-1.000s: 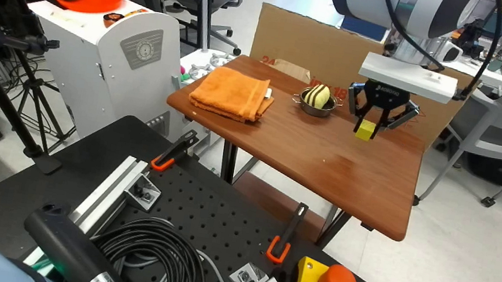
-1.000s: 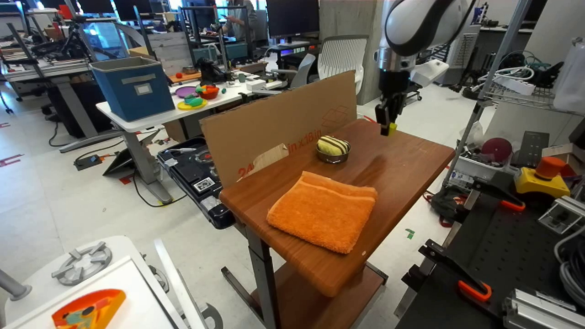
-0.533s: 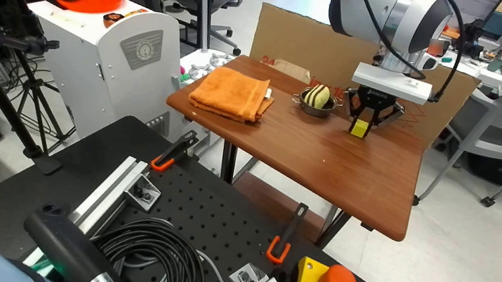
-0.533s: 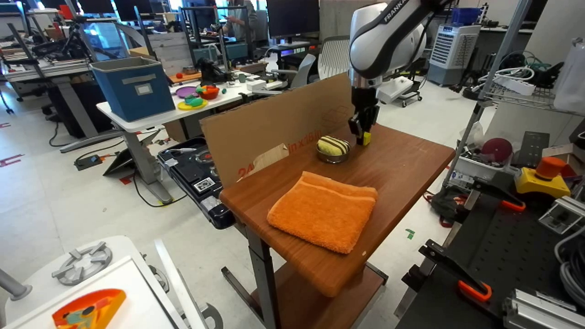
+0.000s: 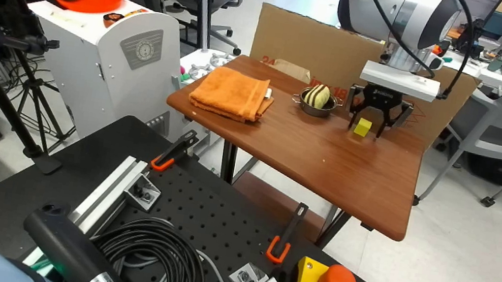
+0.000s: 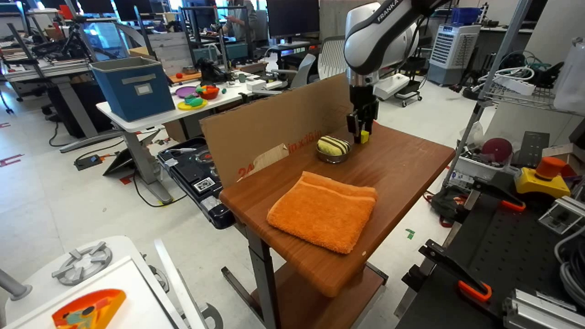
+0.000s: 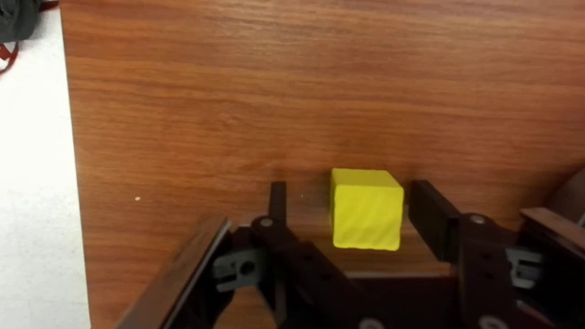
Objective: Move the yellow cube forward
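1. The yellow cube [image 7: 367,217] is sitting on the wooden table [image 5: 296,140], near the cardboard sheet [image 6: 283,125] and outside the metal pot [image 5: 316,112] in which the striped ball [image 5: 320,95] is resting. The orange cloth [image 6: 322,212] is lying well apart.

2. The gripper [image 7: 348,198] is straddling the cube with its fingers [image 7: 432,219] spread, clasping nothing: in the wrist view a clear gap is showing along one face, while the opposite face is lying just beside a finger (whether the two are touching there, I cannot tell).

3. Done, as I am judging it: the setting-down. The cube appears to be bearing its own weight on the table, and nothing is pinching it.

4. Nothing in view is marking a goal or a starting spot, so how much of the forward move is counting as finished I am not claiming to know.

5. Left, most likely: raising the gripper straight up and clear. That close finger is calling for care, since brushing past could be dragging or tipping the cube; if its spot is falling short, more shifting is remaining.
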Robot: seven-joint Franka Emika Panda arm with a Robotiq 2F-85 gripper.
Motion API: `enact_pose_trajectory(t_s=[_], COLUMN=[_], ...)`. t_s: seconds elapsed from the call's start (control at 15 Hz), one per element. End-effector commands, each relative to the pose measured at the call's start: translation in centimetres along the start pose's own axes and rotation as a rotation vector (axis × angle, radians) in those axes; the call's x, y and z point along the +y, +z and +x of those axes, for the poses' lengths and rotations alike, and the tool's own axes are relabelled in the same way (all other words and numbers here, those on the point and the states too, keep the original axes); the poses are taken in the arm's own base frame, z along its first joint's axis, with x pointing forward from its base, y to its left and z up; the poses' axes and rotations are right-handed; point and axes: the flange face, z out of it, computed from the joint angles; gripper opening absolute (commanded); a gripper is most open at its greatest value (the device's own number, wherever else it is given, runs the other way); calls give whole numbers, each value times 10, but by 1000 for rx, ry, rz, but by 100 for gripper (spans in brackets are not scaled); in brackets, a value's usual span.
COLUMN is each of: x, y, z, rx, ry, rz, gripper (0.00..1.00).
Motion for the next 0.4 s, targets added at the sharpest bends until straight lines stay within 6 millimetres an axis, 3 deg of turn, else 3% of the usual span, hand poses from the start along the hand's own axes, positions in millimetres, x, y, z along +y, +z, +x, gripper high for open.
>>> enact_pose_trajectory(t_s=[0.0,0.07,0.13,0.33], x=[12,5,8,6], y=[-27,-7,-10,-8], z=[-35,-7,-10,-9], rx=[-100,-29,-36,-38], ry=[71,9,18,15], rz=[-7,3,3,4], gripper=[99,97,92,97])
